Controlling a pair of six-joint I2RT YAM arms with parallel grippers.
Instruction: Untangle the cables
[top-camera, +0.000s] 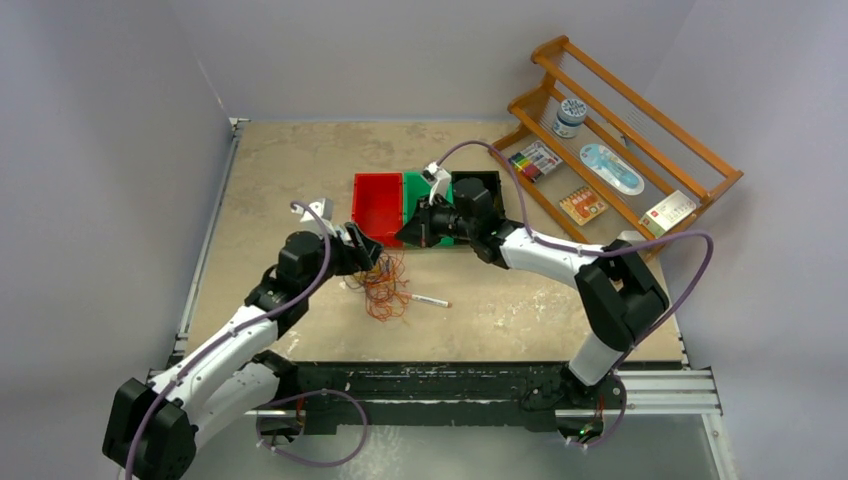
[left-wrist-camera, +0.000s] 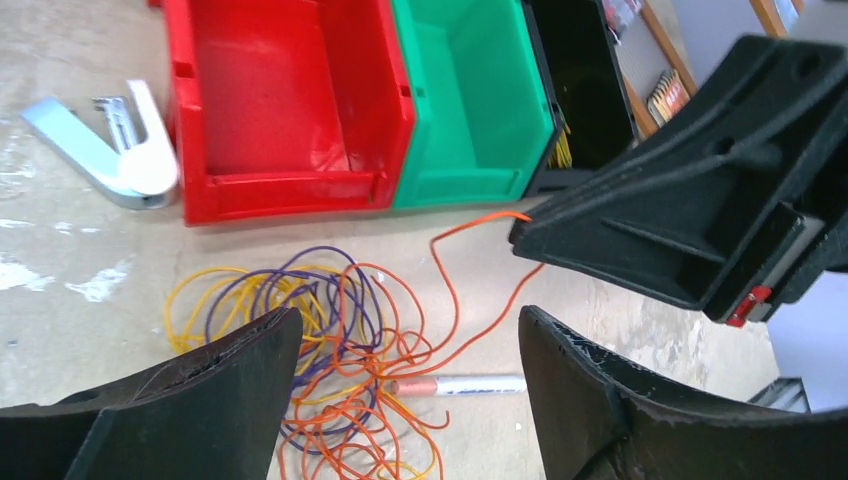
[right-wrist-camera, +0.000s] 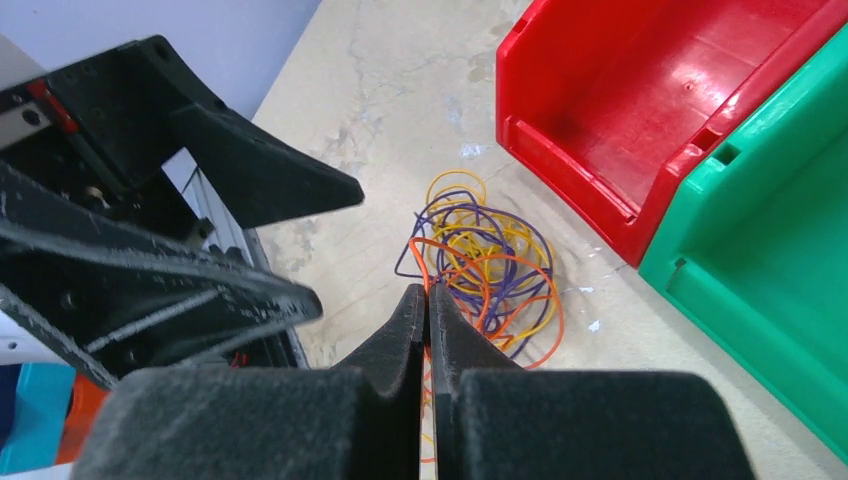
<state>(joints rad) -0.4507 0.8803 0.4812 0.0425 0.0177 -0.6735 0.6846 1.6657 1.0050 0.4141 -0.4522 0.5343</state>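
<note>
Cables (left-wrist-camera: 345, 330) lie directly below left gripper (left-wrist-camera: 408, 325), jaws apart. Right gripper (right-wrist-camera: 428, 300) pinches one orange strand (left-wrist-camera: 470, 225), running bin-side.

A robotics lab: a walled-in test cell for two bench arms.

From where I stand, a white-and-black left arm (top-camera: 225, 350) and right arm (top-camera: 560, 255) are bolted to a slotted metal rail (top-camera: 680, 385) at the near edge of a scuffed, stained counter (top-camera: 300, 170). Plain pale walls (top-camera: 400, 50) close it in on three sides. A red bin (top-camera: 375, 205), green bin (top-camera: 415, 188) and black bin (top-camera: 488, 182) sit in a row near a loose tangle of cables (top-camera: 385, 285). A slanted wooden rack (top-camera: 640, 110) holds small odd items.
</note>
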